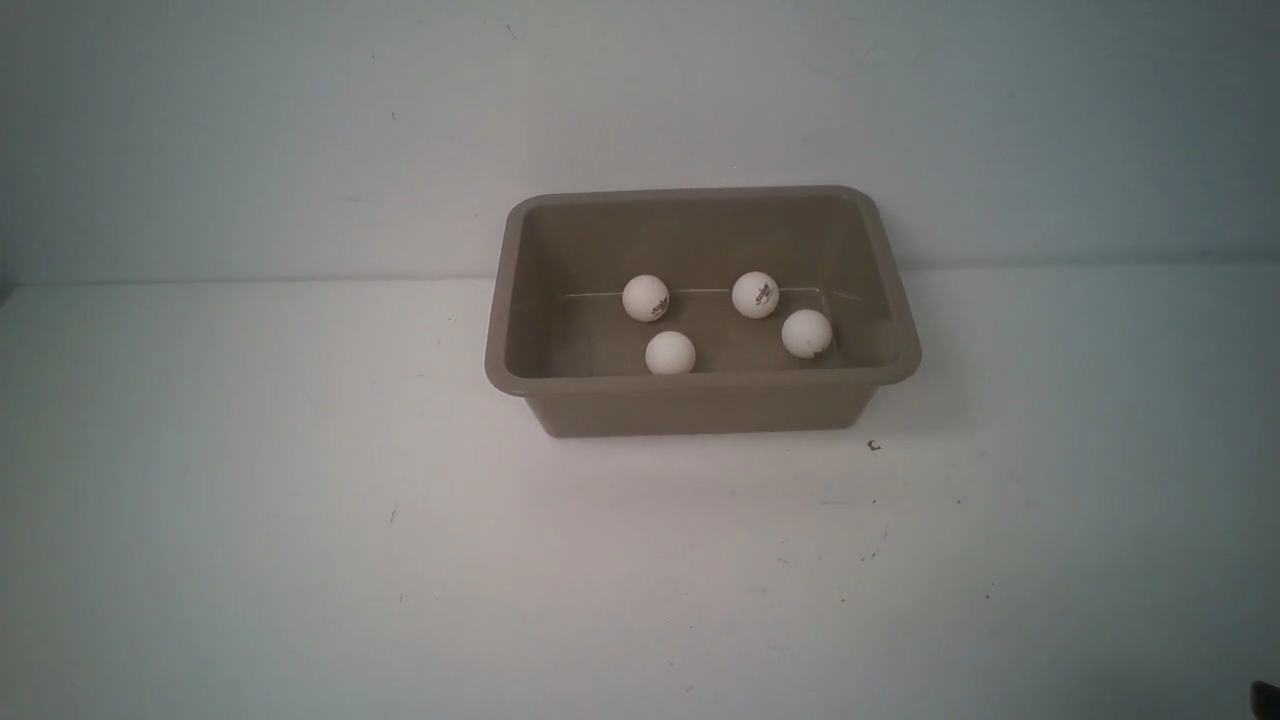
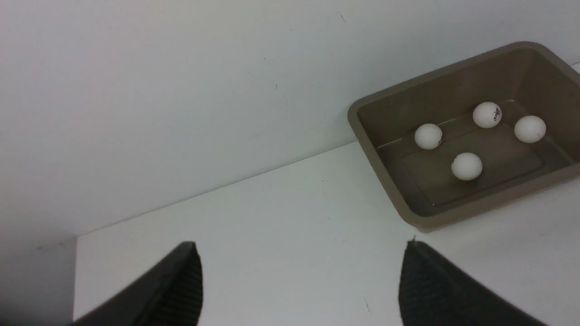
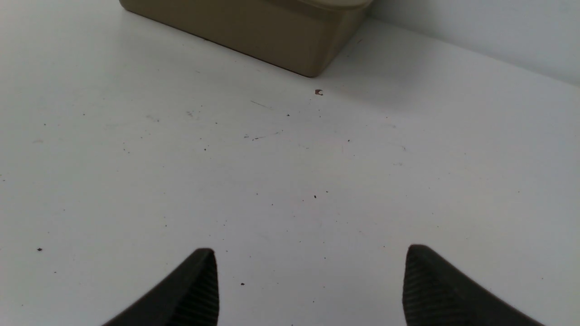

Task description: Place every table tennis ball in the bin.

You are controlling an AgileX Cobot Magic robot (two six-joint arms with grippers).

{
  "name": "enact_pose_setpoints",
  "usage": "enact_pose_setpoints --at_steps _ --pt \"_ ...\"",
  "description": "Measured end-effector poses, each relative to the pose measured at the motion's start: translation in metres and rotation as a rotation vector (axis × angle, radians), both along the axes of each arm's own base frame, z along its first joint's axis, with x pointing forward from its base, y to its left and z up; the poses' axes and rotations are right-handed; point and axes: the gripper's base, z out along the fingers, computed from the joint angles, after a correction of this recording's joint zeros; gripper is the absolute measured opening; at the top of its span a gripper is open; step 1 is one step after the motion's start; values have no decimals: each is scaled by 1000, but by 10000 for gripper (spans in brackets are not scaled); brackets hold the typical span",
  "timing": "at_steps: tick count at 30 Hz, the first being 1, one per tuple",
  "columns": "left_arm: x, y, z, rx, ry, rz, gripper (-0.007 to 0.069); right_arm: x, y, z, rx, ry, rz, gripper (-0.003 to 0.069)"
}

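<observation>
Where the bench (image 1: pixel 300 560) met the wall (image 1: pixel 300 120), the bin (image 1: pixel 700 405) was found standing, all four balls lying apart on its floor: two marked ones toward the far side (image 1: pixel 645 297) (image 1: pixel 755 294), one plain at the near wall (image 1: pixel 670 352), one to the right (image 1: pixel 806 332). The left hand (image 2: pixel 301 280) was seen spread wide and empty, well clear of the bin. The right hand (image 3: pixel 310 283) was likewise parted, nothing gripped, over speckled bench short of the bin's corner.
</observation>
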Motion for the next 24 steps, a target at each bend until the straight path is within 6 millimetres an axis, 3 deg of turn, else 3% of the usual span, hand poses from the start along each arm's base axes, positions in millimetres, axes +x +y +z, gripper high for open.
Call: enact_pose_setpoints --at_steps 3,4,6,8,11,16,24 --pt "-15 0 3 10 -1 7 521 0 0 0 0 1 0 496" --pt "-30 0 5 24 -5 13 521 0 0 0 0 1 0 496" --pt "-39 0 6 26 -13 17 521 0 0 0 0 1 0 496" --pt "-70 -1 12 10 -58 30 519 0 0 0 0 1 0 496" --pt "-90 -3 15 4 -94 30 509 0 0 0 0 1 0 496" --pt "-142 -7 17 -6 -189 25 451 0 0 0 0 1 0 496" --pt "-203 -8 8 3 -285 47 339 0 0 0 -1 2 0 496"
